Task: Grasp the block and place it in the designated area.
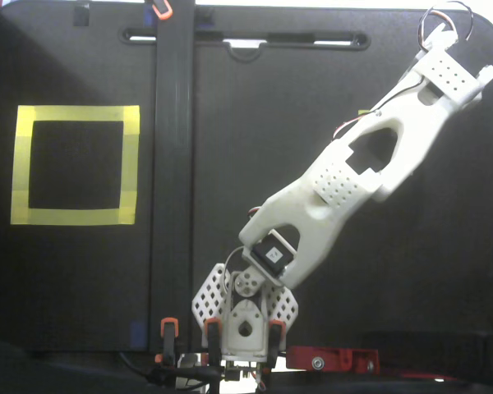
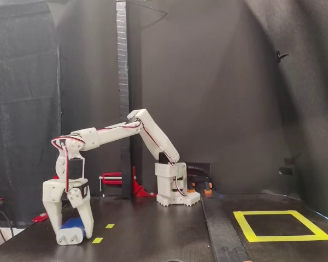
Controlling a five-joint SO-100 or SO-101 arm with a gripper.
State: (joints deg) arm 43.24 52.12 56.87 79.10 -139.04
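The block (image 2: 72, 223) sits low at the left of the side-on fixed view, clamped between the fingers (image 2: 86, 220), on or just off the tabletop (image 2: 153, 234). The arm (image 2: 120, 131) reaches out from its base, wrist pointing straight down. The designated area (image 2: 281, 225) lies well apart.

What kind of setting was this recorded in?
Probably a purpose-built robot test booth, not a home: black backdrop walls, a black table marked with a yellow tape square, and a white arm clamped at the edge.
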